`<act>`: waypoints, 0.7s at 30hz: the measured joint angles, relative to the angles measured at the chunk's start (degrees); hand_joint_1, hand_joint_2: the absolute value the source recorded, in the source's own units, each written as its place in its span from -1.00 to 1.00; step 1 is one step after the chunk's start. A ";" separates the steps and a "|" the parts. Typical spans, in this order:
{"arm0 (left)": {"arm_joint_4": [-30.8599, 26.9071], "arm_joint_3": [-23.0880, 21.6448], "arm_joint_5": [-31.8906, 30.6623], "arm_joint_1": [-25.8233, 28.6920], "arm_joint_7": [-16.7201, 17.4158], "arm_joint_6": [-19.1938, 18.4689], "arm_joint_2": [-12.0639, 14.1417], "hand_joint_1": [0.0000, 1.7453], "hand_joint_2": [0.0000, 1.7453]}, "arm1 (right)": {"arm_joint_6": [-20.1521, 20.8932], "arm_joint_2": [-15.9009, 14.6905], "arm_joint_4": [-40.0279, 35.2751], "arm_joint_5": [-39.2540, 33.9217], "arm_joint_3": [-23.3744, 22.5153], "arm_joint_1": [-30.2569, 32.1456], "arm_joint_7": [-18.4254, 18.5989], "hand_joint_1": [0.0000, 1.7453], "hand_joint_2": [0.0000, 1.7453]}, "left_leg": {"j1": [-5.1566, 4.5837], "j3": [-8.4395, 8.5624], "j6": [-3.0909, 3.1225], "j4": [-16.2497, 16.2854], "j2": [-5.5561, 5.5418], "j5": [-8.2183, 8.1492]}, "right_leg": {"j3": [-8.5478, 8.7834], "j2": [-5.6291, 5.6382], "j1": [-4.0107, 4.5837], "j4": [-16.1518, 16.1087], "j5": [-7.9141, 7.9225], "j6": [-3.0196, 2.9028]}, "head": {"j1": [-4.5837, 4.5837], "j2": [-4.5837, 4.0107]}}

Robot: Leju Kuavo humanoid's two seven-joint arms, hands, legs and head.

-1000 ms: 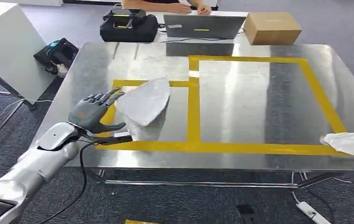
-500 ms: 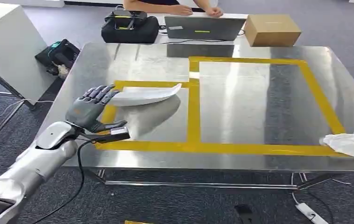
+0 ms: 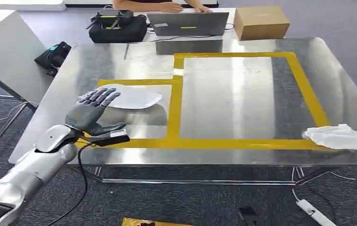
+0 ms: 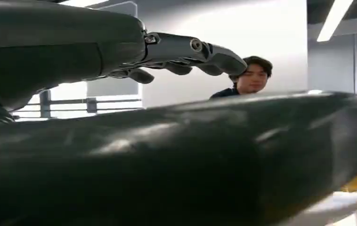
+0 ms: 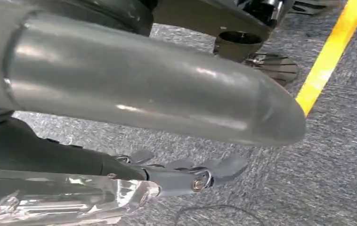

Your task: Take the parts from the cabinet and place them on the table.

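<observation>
My left hand (image 3: 91, 112) is hovering, fingers (image 3: 102, 95) spread and empty, at the flat white plastic part (image 3: 130, 97) lying on the steel table (image 3: 233, 101), left of frame. Withdrawing carelessly could nudge it off; my right hand (image 5: 186, 176) is open and empty.

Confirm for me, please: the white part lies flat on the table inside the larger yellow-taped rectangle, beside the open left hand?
Not quite. In the head view the white part lies in the smaller yellow-taped rectangle, beside the open left hand.
</observation>
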 joint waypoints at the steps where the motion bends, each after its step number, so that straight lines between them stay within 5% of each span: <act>1: 0.02 0.00 0.00 0.26 0.07 -0.13 0.00 -1.00 -1.00 | 0.00 0.00 0.00 0.02 -0.02 0.04 0.02 -1.00 -1.00 | -0.20 -0.13 0.37 0.40 0.00 0.76 | 0.05 0.02 0.31 0.01 -0.05 -0.07 | 0.04 0.00; 2: 0.02 0.00 0.00 0.46 0.15 -0.13 0.00 -1.00 -1.00 | 0.00 0.00 0.00 0.04 -0.02 0.05 0.04 -1.00 -1.00 | -0.59 0.88 1.08 -1.87 -0.01 2.97 | 0.09 0.15 0.72 0.03 -0.19 -0.27 | 0.00 0.00; 4: 0.02 0.06 0.00 0.43 0.15 -0.13 0.02 -1.00 -1.00 | 0.00 0.00 0.00 0.11 -0.02 0.01 0.09 -1.00 -1.00 | -1.71 5.16 3.11 -11.65 -0.24 8.37 | 0.26 0.40 1.43 0.05 -0.44 -0.64 | -0.02 0.00; 5: 0.02 0.13 0.00 0.37 0.20 -0.13 0.17 -1.00 -1.00 | 0.02 0.15 0.02 0.13 -0.02 0.06 0.11 -1.00 -1.00 | -2.39 6.69 4.67 -15.33 -0.78 8.83 | 0.14 0.40 1.32 0.17 -0.61 -0.85 | 0.23 0.02; 6: 0.02 0.15 0.00 0.50 0.22 -0.13 0.22 -1.00 -1.00 | 0.05 0.17 0.02 0.18 -0.02 -0.04 0.11 -1.00 -1.00 | -2.38 7.96 4.78 -16.52 -0.41 8.35 | -0.33 0.42 1.74 0.20 -0.71 -0.72 | 0.39 0.02; 8: 0.11 0.22 0.04 0.74 0.24 -0.13 0.39 -1.00 -1.00 | 0.05 0.15 0.07 0.20 -0.04 0.20 0.15 -1.00 -1.00 | -2.72 8.17 4.49 -17.60 -0.47 8.23 | -0.67 0.46 1.01 0.39 -0.40 -0.29 | -0.24 0.02; 10: 0.11 0.24 0.15 0.80 0.26 -0.13 0.26 -1.00 -1.00 | 0.09 0.04 0.11 0.24 -0.04 0.42 0.24 -1.00 -1.00 | -2.15 8.76 4.75 -19.30 -0.31 8.22 | -0.84 0.50 1.39 0.46 -0.86 0.18 | -0.28 0.02; 12: 0.11 0.28 0.24 1.04 0.26 -0.13 0.22 -1.00 -1.00 | 0.02 0.02 0.11 0.26 -0.04 0.51 0.20 -1.00 -1.00 | -1.74 9.09 4.81 -19.89 -0.24 8.27 | -2.33 0.09 1.31 4.49 -5.47 0.61 | 0.24 0.02; 14: 0.20 0.39 0.37 1.47 0.28 -0.15 0.28 -1.00 -1.00 | 0.02 0.00 0.11 0.28 -0.04 0.49 0.22 -1.00 -1.00 | -1.59 8.80 4.64 -19.77 0.07 8.57 | -5.16 -0.12 1.02 14.47 -10.63 1.34 | 0.22 0.02; 16: 0.28 0.41 0.44 1.55 0.26 -0.15 0.28 -1.00 -1.00 | 0.02 -0.02 0.11 0.28 -0.07 0.41 0.24 -1.00 -1.00 | -1.41 7.99 4.32 -19.66 0.24 9.26 | -6.30 -0.29 0.68 19.12 -11.61 2.27 | 0.24 0.02; 17: 0.28 0.44 0.44 1.50 0.26 -0.18 0.28 -1.00 -1.00 | 0.00 -0.07 0.11 0.28 -0.07 0.30 0.24 -1.00 -1.00 | -1.22 7.38 4.08 -19.54 0.24 9.75 | -4.69 -0.35 0.45 17.09 -10.04 2.66 | 0.26 0.02; 19: 0.26 0.50 0.44 1.29 0.26 -0.18 0.28 -1.00 -1.00 | 0.00 -0.20 0.09 0.31 -0.07 -0.10 0.24 -1.00 -1.00 | -0.65 6.06 3.35 -19.29 0.23 10.78 | 0.82 -0.39 -0.07 7.72 -4.99 3.43 | 0.28 0.02; 20: 0.26 0.59 0.44 1.10 0.26 -0.18 0.35 -1.00 -1.00 | 0.00 -0.20 0.09 0.31 -0.07 -0.37 0.24 -1.00 -1.00 | -0.70 5.51 2.77 -19.00 0.15 11.33 | 3.41 -0.32 -0.52 2.74 -4.40 3.97 | 0.26 0.02; 21: 0.22 0.83 0.50 1.01 0.26 -0.15 0.50 -1.00 -1.00 | 0.00 -0.06 0.07 0.33 -0.07 -0.58 0.24 -1.00 -1.00 | -0.66 4.92 2.40 -18.95 0.11 11.91 | 5.13 0.09 -0.14 -0.35 -5.55 3.77 | 0.62 0.02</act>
